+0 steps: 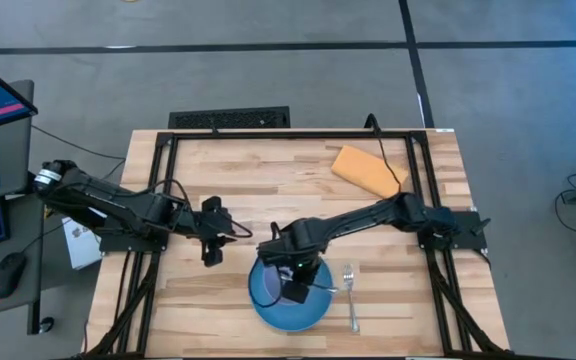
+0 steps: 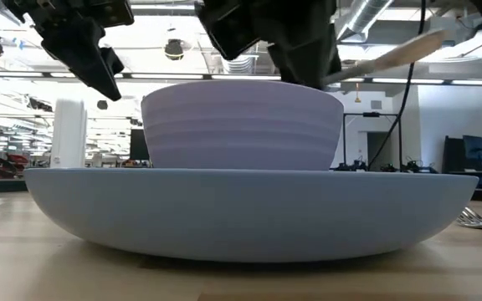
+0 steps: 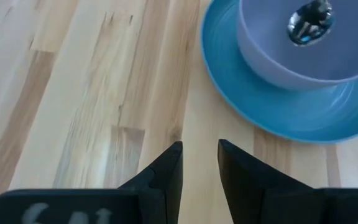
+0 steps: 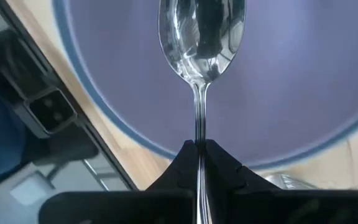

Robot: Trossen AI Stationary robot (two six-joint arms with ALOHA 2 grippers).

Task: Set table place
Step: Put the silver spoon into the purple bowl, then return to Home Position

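A blue plate (image 1: 264, 298) lies near the front edge of the table (image 1: 268, 170), and a lavender bowl (image 2: 241, 125) stands on it. A fork (image 1: 350, 296) lies on the table just right of the plate. My right gripper (image 1: 296, 290) is over the bowl, shut on a metal spoon (image 4: 201, 37). The spoon's scoop end is over the bowl's inside and also shows in the left wrist view (image 3: 309, 22). My left gripper (image 1: 211, 255) hovers over bare wood left of the plate, open a little and empty (image 3: 199, 152). My right gripper pinches the spoon's thin handle (image 4: 200, 134) between its two fingers, a short way behind the scoop. The fingers come from above and cross the handle. The scoop sticks out past the fingertips over the bowl; whether it touches the bowl I cannot tell.
A small orange-tan pad (image 1: 366, 170) lies at the table's far right. A black frame (image 1: 158, 190) runs along the table's edges. Bare wood lies left of the plate and across the table's far half.
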